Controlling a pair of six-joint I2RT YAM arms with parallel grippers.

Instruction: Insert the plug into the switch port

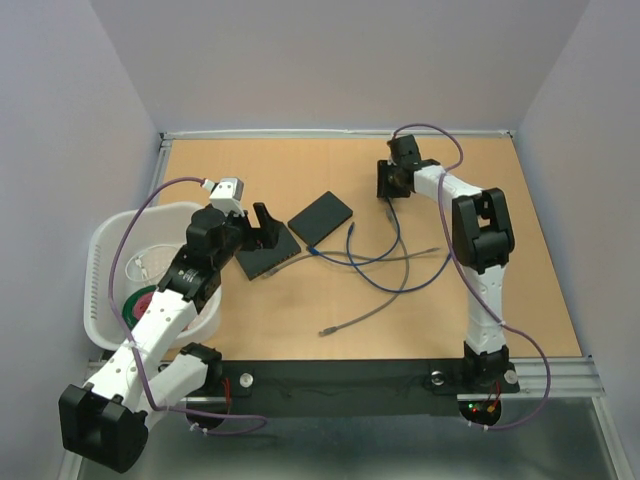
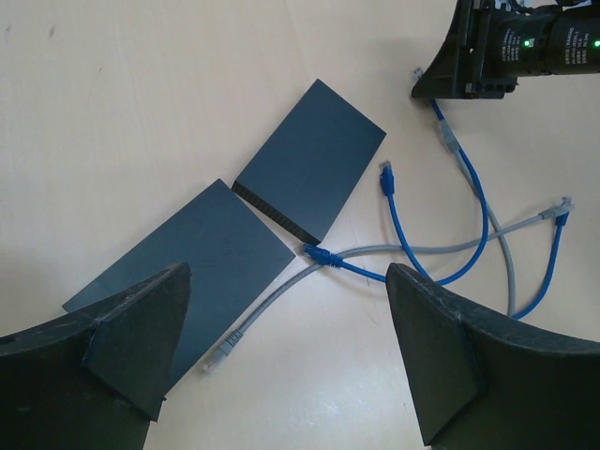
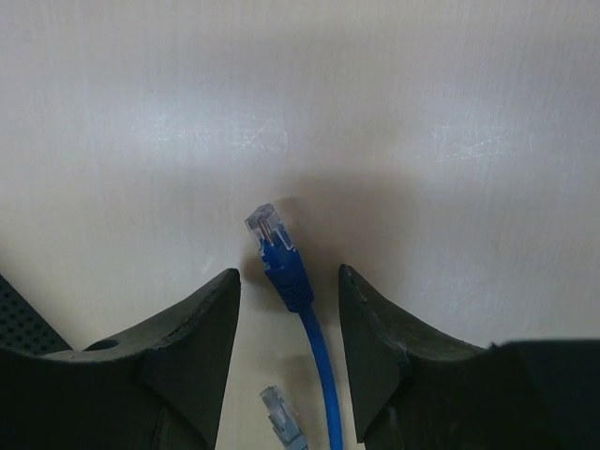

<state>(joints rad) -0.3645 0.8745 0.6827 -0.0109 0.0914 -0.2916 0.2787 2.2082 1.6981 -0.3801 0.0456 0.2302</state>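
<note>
Two flat dark grey switch boxes lie side by side mid-table, one farther (image 1: 321, 216) (image 2: 314, 155) and one nearer (image 1: 268, 258) (image 2: 187, 267). A blue plug (image 2: 320, 253) sits against the farther box's ribbed edge. My right gripper (image 1: 388, 188) (image 3: 289, 272) is down at the table, open. Another blue plug (image 3: 277, 246) with a clear tip lies between its fingers, with a gap on each side. My left gripper (image 1: 262, 228) (image 2: 286, 281) hovers wide open over the nearer box, holding nothing.
Blue and grey cables (image 1: 385, 265) cross the table between the boxes and the right arm. Loose plugs lie around: grey ones (image 2: 223, 352) (image 2: 562, 204) and a blue one (image 2: 385, 174). A white basket (image 1: 97, 250) stands at the left edge.
</note>
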